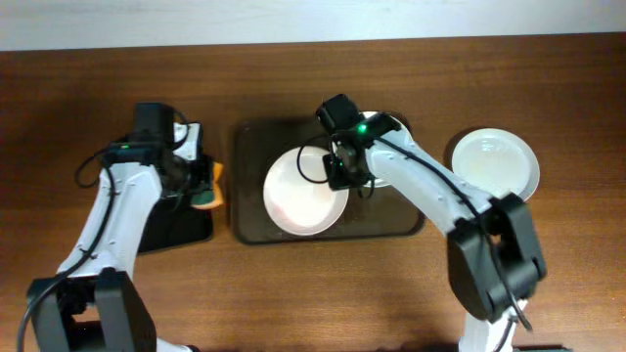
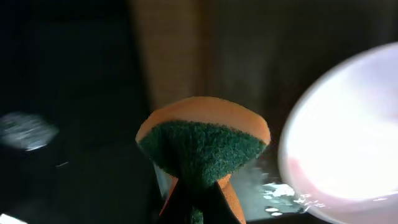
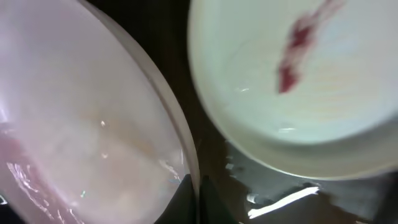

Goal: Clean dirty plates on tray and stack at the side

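Note:
A dark tray (image 1: 252, 227) holds a white plate (image 1: 303, 196) with a faint pink smear, tilted up at its right rim. My right gripper (image 1: 337, 174) is shut on that rim (image 3: 186, 168). A second plate (image 3: 292, 81) with a red smear lies on the tray behind it, mostly hidden by the arm in the overhead view. My left gripper (image 1: 201, 181) is shut on an orange sponge with a green scouring face (image 2: 202, 146), held left of the tray. A clean white plate (image 1: 495, 162) sits on the table to the right.
A black mat (image 1: 181, 223) lies under the left arm, left of the tray. The wooden table's far edge runs along the top of the overhead view.

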`<action>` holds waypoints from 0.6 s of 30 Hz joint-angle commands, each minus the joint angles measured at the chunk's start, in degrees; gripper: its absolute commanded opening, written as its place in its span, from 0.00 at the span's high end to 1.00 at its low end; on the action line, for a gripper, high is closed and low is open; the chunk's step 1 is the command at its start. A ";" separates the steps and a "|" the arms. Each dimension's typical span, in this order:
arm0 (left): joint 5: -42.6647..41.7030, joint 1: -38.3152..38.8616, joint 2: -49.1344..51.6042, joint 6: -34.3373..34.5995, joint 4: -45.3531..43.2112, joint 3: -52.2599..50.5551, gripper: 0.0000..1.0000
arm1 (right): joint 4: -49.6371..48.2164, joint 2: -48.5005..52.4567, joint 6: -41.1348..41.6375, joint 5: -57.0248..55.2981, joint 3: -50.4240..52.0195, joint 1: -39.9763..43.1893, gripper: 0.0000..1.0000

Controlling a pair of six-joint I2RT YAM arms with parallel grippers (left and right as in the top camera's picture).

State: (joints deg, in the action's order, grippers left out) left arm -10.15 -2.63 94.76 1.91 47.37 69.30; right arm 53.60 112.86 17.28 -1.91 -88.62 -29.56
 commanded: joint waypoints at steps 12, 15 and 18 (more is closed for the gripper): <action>4.22 -4.68 -1.11 -1.11 1.36 1.11 1.00 | 0.20 -11.63 -6.40 -17.03 0.15 0.28 0.96; 4.22 -4.68 -1.11 -1.11 1.38 1.09 1.00 | -0.70 -11.91 -9.27 -20.35 0.09 -0.13 0.96; 4.22 -4.68 -1.11 -1.11 1.36 1.09 1.00 | -2.23 -11.91 -13.05 -28.44 0.09 -2.60 0.96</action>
State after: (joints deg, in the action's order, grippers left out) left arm -6.57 -7.16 94.76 1.67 48.66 69.30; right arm 52.62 102.48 8.78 -20.84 -88.60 -29.95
